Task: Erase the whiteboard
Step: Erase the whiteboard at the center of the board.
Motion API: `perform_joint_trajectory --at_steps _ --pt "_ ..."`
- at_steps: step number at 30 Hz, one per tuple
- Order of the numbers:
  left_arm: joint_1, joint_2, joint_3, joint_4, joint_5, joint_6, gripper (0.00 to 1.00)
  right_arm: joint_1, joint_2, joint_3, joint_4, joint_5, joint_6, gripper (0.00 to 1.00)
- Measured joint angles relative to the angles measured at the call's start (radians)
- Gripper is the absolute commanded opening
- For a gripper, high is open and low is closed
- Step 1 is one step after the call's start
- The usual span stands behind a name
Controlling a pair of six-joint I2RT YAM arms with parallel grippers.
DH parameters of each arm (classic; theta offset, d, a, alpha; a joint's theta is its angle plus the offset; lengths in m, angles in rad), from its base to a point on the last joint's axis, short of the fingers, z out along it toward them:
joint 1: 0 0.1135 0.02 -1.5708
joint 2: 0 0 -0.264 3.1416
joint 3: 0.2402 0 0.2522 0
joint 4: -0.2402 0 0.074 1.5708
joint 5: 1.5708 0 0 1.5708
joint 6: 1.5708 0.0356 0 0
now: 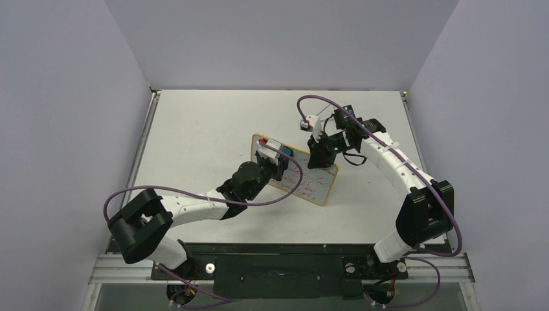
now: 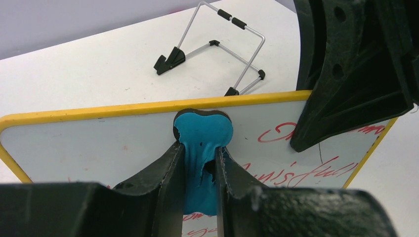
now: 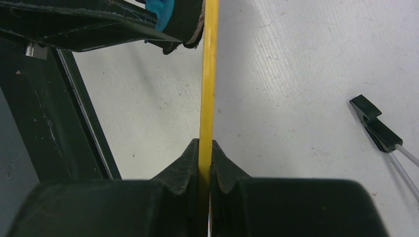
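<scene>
Clamping whiteboard (image 1: 312,184) in right gripper (image 3: 205,145), eraser (image 2: 202,131) in left gripper (image 2: 200,163), over white table (image 1: 194,123) between pale walls (image 1: 278,39).

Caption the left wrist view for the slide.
Left hand holds blue eraser at top edge of yellow-framed whiteboard; right hand clamps its frame.

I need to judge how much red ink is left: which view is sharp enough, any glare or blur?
Left wrist: red writing on the whiteboard is sharp and free of glare; the left pincer's near fingers are dark and blurred. Top external: evenly lit, writing too small. Right wrist: only the whiteboard's edge shows.
</scene>
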Motion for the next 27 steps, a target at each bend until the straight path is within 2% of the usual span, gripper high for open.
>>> perform_joint_trajectory --at_steps 12,19,27 --pt "0.002 0.077 -0.082 0.157 -0.005 -0.030 0.00 -0.003 0.000 0.000 0.000 0.005 0.002 0.00" --pt "0.000 0.076 -0.075 0.146 -0.002 -0.029 0.00 -0.005 0.003 0.002 0.000 0.004 0.003 0.00" --pt "-0.012 0.050 -0.031 0.051 -0.005 -0.014 0.00 -0.007 0.004 0.004 -0.004 0.003 0.004 0.00"
